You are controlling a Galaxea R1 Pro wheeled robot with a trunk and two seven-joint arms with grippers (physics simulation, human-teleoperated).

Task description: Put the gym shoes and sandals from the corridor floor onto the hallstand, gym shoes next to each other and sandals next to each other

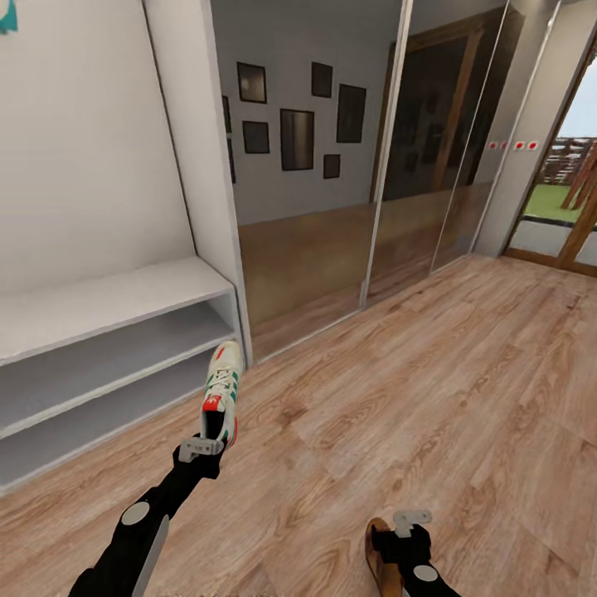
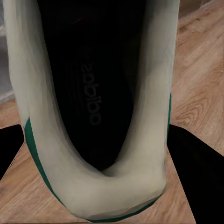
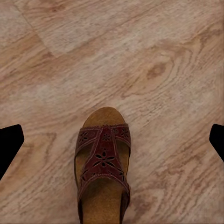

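Observation:
My left gripper (image 1: 203,446) is shut on the heel of a white gym shoe (image 1: 222,390) with green stripes and red patches. The shoe's toe points toward the right end of the white hallstand (image 1: 108,303). In the left wrist view the gym shoe (image 2: 98,70) shows its dark inside between the black fingers (image 2: 198,163). A brown sandal (image 1: 377,551) lies on the wood corridor floor (image 1: 431,398), directly below my right gripper (image 1: 412,521). In the right wrist view the sandal (image 3: 103,168) lies below the open right gripper (image 3: 113,141), whose fingertips (image 3: 9,142) stand wide apart.
The hallstand's bench top and two low shelves (image 1: 91,373) hold nothing. Mirrored sliding doors (image 1: 332,207) stand right of it. A glass door (image 1: 572,199) to the outside is at the far right. Open floor stretches across the middle and right.

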